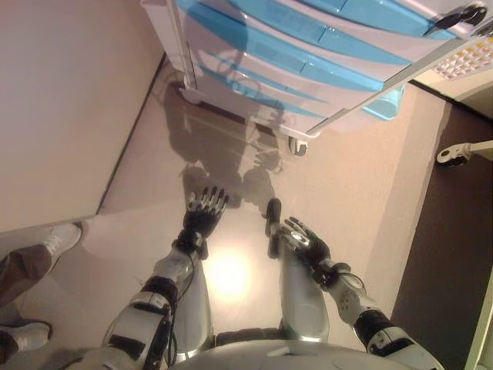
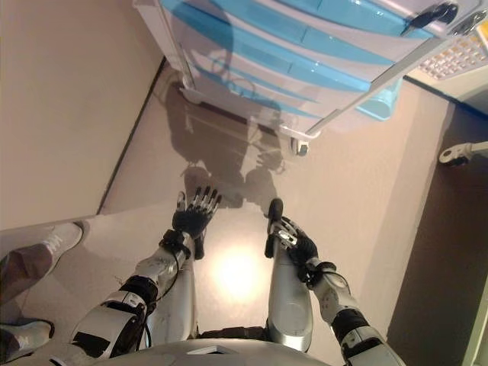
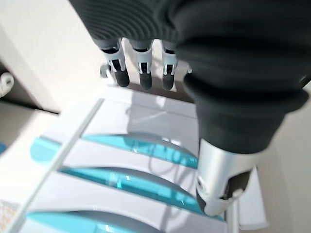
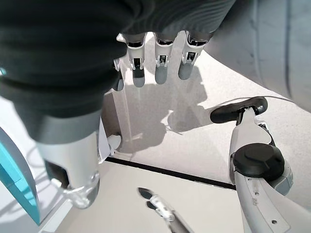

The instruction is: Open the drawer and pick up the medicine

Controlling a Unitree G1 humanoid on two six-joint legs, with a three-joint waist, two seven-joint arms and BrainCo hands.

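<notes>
beige floor | white cart, blue drawers closed | left robot hand, right robot hand spread, empty

**Head pair looks down; wrist cameras look along the hands**

Both eye views look steeply down from the head, with the drawer cabinet far off at 12 to 1 o'clock and the floor below. They share nearly the whole scene. The left wrist view sits close behind the left hand, facing the cabinet's blue-fronted drawers. The right wrist view, close behind the right hand, faces the floor and the cabinet's base.
</notes>
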